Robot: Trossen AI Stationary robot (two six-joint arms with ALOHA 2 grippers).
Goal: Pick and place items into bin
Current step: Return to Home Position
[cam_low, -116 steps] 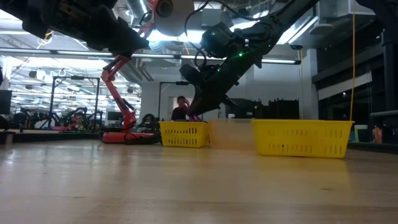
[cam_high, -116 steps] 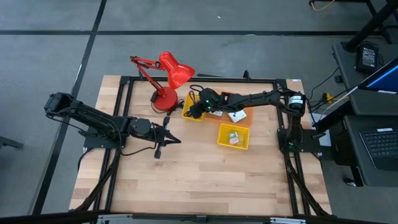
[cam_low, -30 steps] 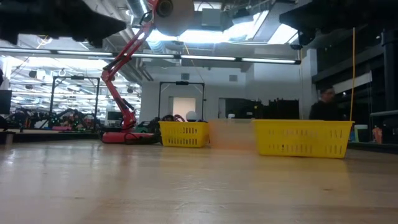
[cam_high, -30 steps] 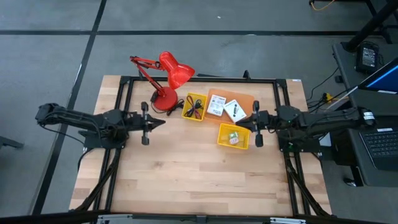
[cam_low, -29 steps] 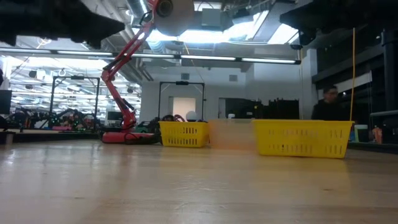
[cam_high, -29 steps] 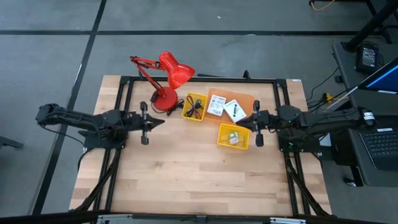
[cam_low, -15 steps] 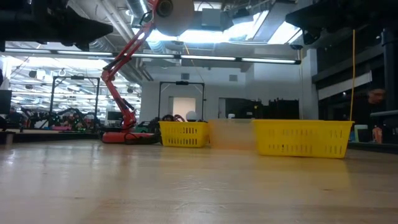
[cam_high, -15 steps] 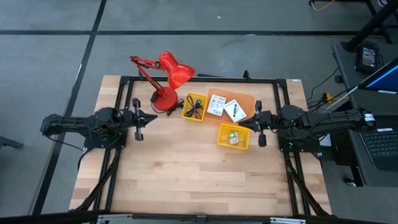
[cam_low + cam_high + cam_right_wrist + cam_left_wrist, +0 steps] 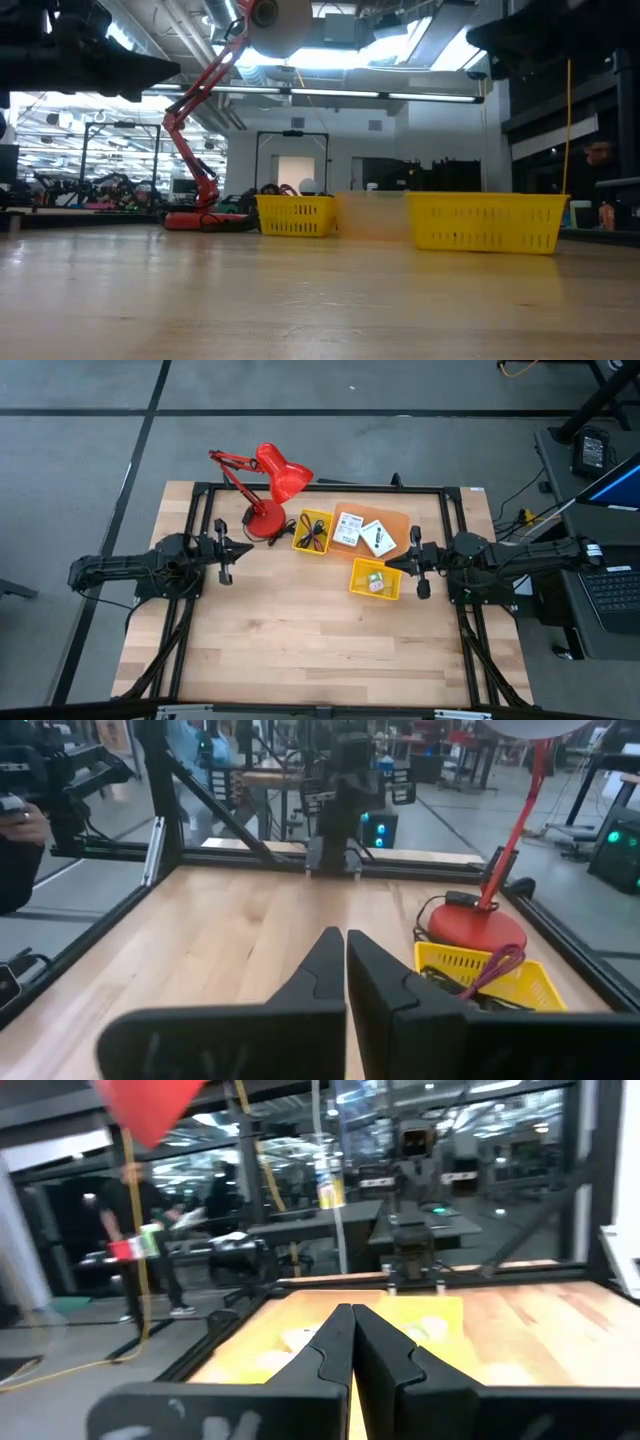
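Items (image 9: 378, 538) for the bin job lie grouped toward the far middle of the wooden surface (image 9: 320, 650), between two dark arms set at opposite edges. The left arm (image 9: 120, 568) is held up on its side, its end effector (image 9: 240, 548) aimed inward near the base of the red desk lamp (image 9: 270, 485), fingers pressed together and holding nothing. The right arm (image 9: 520, 555) faces it from across the surface, its end effector (image 9: 392, 564) likewise closed and empty, tips just beside the front yellow basket (image 9: 390, 588). The lamp stands on the left arm's side of the group, its shade tilted over the surface. An orange bin (image 9: 350, 513) behind the front yellow basket carries two white cards with black marks (image 9: 347, 532), lying side by side. The rear yellow basket (image 9: 303, 520), standing between the orange bin and the lamp's base, holds a black cable (image 9: 312, 540) tangled with a maroon cord (image 9: 500, 965), one loop of the cord rising above the rim. Smallest of all, a white and green object (image 9: 373, 582) rests inside the front yellow basket; what it is cannot be told.
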